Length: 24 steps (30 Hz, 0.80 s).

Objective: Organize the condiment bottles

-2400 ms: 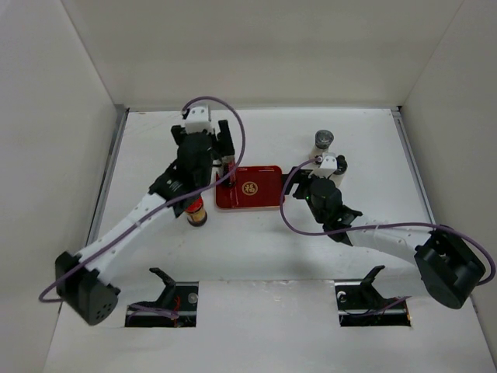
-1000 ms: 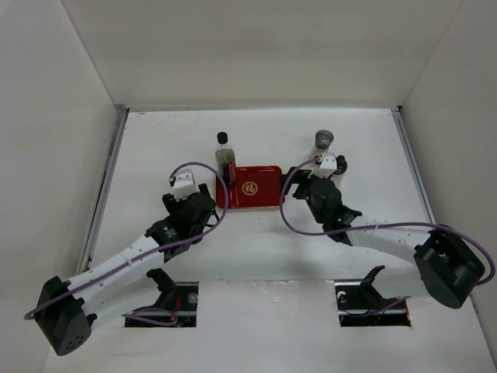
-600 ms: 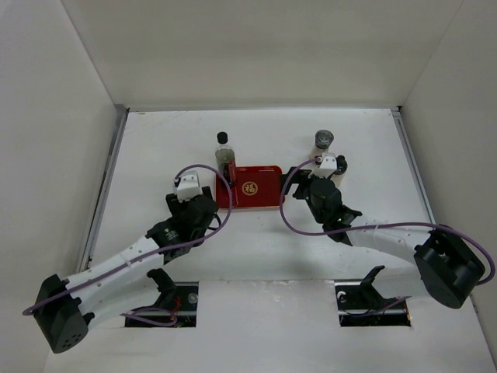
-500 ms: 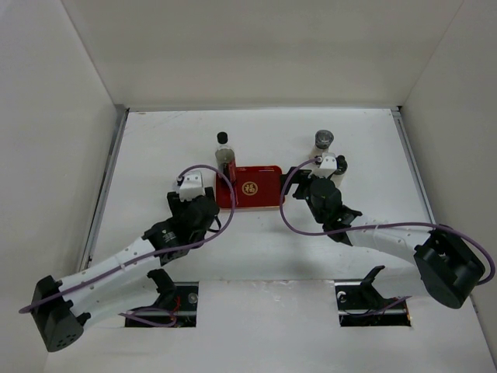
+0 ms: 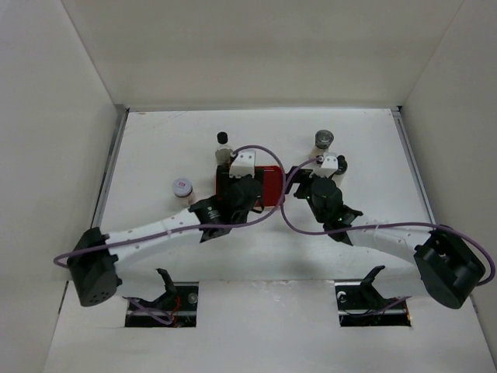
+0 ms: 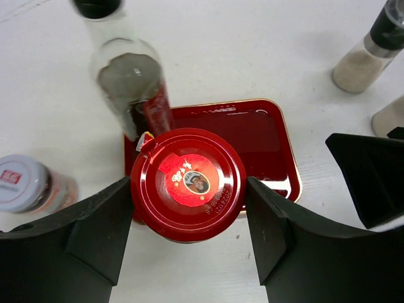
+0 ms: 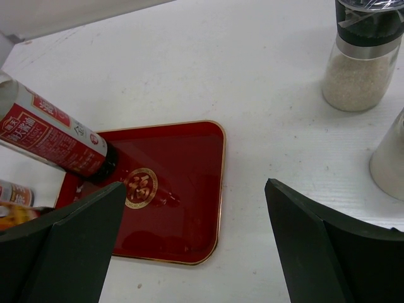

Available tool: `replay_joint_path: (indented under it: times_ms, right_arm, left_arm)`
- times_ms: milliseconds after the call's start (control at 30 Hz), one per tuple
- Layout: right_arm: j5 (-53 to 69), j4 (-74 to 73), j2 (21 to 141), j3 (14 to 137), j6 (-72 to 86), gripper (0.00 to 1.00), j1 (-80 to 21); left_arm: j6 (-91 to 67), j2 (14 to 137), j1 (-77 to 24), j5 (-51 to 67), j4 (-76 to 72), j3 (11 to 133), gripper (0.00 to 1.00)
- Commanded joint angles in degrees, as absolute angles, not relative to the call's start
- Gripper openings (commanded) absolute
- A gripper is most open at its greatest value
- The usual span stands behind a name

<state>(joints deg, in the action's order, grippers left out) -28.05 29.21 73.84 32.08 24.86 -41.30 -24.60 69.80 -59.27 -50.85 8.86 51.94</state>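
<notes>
The left tool (image 6: pixel 188 208) has a finger pressed against each side of the red-capped jar (image 6: pixel 188 182), so it looks closed on the cap. The jar is upright, its long axis running straight down toward the surface (image 6: pixel 265 44). In the left wrist view the jar sits over the near left corner of the red tray (image 6: pixel 252 145); I cannot tell whether its base rests on anything or hangs clear. The tall bottle (image 6: pixel 129 82) stands just beyond it at the tray's far left corner, and their edges meet in that view.

The bare part of the tray lies to the jar's right and a little farther out. As I judge it, the coming move is a short shift that way before lowering, keeping the jar off the bottle. The pale-lidded jar (image 6: pixel 22 183) stands off the tray to the left.

The right tool (image 7: pixel 194 189) is spread wide with nothing in it, just off the tray's right side. A dark-topped shaker (image 7: pixel 362 60) and a second shaker (image 7: pixel 388 158) stand on the surface beyond it. The left arm is the one placed for this jar
</notes>
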Motion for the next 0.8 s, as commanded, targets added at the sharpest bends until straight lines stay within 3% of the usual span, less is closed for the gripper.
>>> replay_joint_path:
  times_ms: [0,767]
  right_arm:
    - [-28.2,33.1,72.0,32.1,25.0,0.98,-40.8]
    - [-28.1,33.2,71.4,31.6,25.0,0.98,-40.3]
  left_arm:
    - [-19.0,74.1,-57.2,-49.7,-5.8,58.2,0.33]
    - [-15.6,95.6,-46.4,-39.5,-22.4,65.4,0.32]
